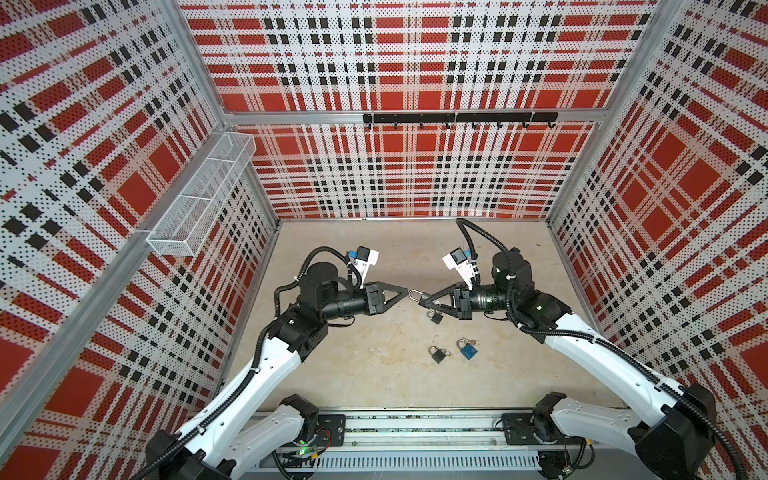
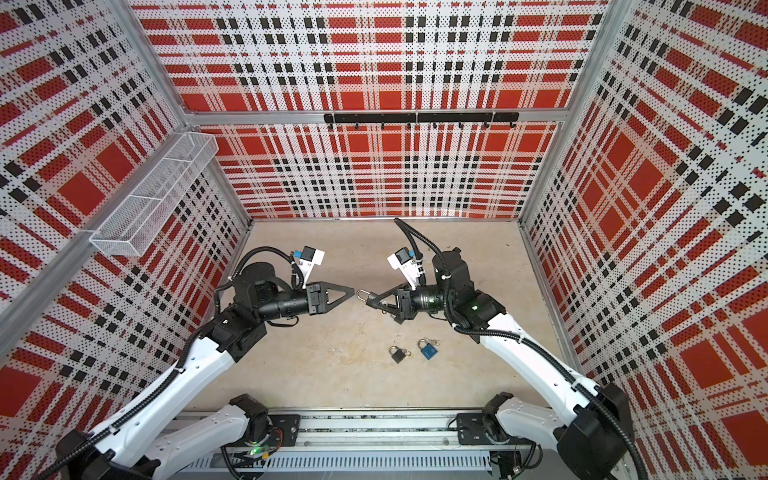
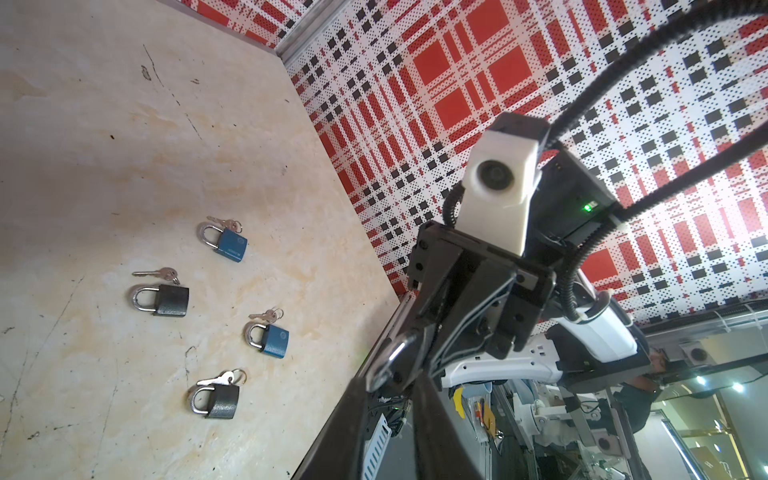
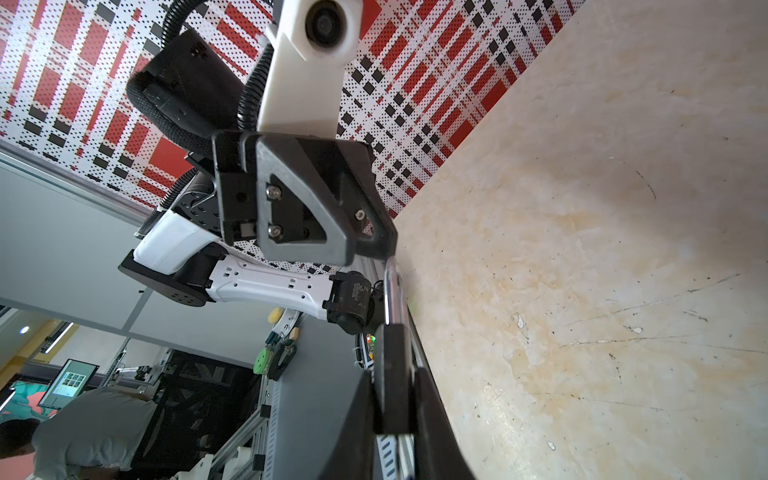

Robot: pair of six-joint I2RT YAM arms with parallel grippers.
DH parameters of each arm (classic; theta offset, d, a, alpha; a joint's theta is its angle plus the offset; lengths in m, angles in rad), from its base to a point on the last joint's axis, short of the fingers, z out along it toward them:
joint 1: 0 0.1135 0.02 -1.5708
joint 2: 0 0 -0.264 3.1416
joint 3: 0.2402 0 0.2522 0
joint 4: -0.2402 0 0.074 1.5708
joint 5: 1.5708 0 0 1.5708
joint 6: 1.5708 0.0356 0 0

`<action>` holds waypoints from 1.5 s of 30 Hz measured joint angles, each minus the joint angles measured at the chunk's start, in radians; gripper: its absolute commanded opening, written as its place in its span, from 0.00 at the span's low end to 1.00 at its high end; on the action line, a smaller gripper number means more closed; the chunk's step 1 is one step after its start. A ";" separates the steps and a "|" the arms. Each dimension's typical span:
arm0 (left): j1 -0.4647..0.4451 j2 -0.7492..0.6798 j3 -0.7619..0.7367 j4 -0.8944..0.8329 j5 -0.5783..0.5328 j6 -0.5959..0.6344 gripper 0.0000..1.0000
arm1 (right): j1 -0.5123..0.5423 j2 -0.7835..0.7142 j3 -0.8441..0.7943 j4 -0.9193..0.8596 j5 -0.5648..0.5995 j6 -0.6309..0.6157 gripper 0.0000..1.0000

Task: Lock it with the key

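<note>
Padlocks (image 3: pixel 172 300) and keys (image 3: pixel 156 273) litter the table (image 3: pixel 83 124) near right claw's (image 1: pixel 424 300) held padlock (image 4: pixel 392 374)

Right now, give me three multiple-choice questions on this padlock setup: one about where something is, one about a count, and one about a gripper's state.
1. The wire basket hangs on:
A. the left wall
B. the back wall
C. the right wall

2. On the table, the padlocks in the left wrist view number:
A. two
B. four
C. six

3. The right gripper is:
A. open above the table
B. shut on a padlock
C. out of sight

Answers:
1 A: the basket sits along the rail of the left wall.
2 B: two blue ones and two black ones lie there.
3 B: its fingers clamp the dark body, with the silver loop pointing at the left gripper.
</note>
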 measured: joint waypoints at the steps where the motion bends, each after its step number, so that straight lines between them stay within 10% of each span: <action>1: 0.010 -0.006 -0.001 0.006 0.002 -0.005 0.26 | 0.000 0.001 -0.002 0.003 -0.003 0.004 0.00; 13: -0.011 0.008 -0.006 0.052 0.003 -0.034 0.38 | 0.000 0.018 -0.015 0.069 -0.031 0.049 0.00; 45: -0.043 0.031 -0.029 0.079 -0.005 -0.043 0.02 | 0.000 0.035 -0.018 0.105 -0.055 0.082 0.00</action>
